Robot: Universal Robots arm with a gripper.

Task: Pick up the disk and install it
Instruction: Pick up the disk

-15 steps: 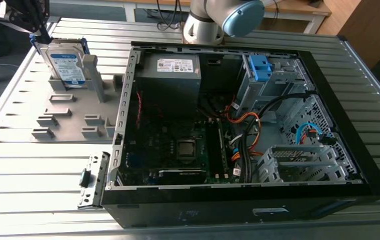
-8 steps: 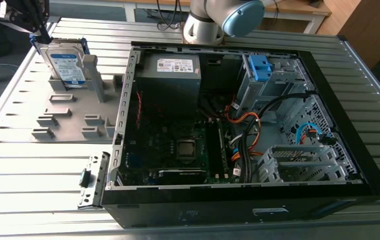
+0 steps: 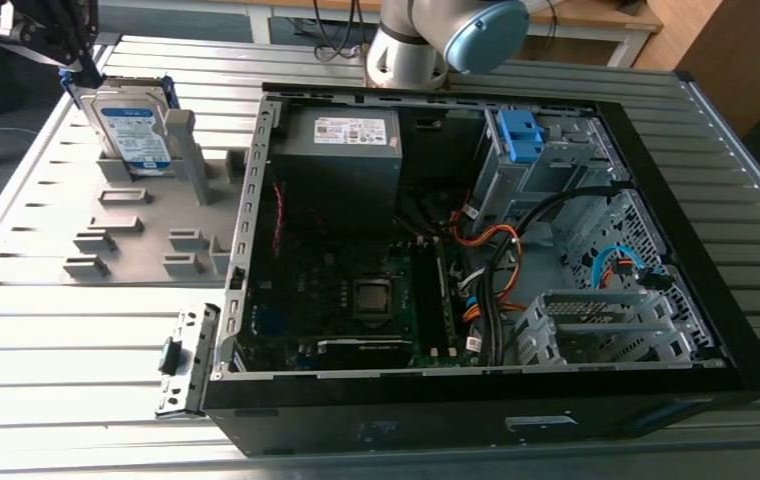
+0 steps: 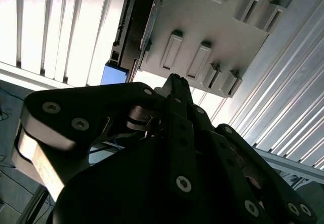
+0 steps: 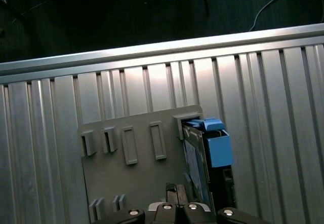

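- The silver hard-drive disk in its blue caddy (image 3: 133, 125) stands upright in the grey slotted holder plate (image 3: 140, 228), top edge exposed, I'd judge for an easy grasp.
- My jaws hang just above that holder; released or clenched, I cannot tell.

Exterior view high over table (image 3: 47, 330); both wrist views close, perhaps downward, on holder (image 5: 142, 183) (image 4: 202, 21).

In the upper left of the exterior view, the disk (image 3: 133, 125) stands upright in a holder plate (image 3: 127, 235) on the table (image 3: 60, 340), with the gripper (image 3: 83, 70) just above it. The open computer case (image 3: 487, 400) lies just right of the plate, and the arm base (image 3: 414, 45) stands behind the case.
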